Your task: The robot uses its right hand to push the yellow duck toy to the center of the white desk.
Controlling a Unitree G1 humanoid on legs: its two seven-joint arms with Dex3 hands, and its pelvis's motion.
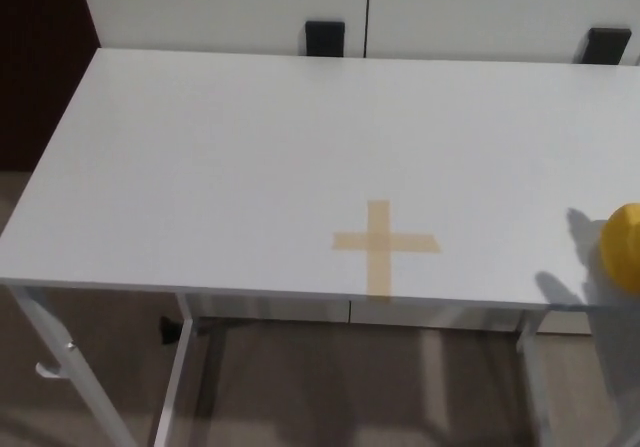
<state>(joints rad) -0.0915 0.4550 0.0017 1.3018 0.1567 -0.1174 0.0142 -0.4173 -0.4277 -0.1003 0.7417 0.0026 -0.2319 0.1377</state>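
The white desk (200,167) carries a tan tape cross (384,243) near its front edge, right of centre. The yellow duck toy (624,247) sits at the picture's right border, partly cropped. Neither robot hand appears, so pose and finger state cannot be told.

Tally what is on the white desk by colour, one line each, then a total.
Yellow: 1, the duck toy, cut off by the right edge of the head view.
Tan: 1, the tape cross near the front edge.
Total: 2 on the desk.
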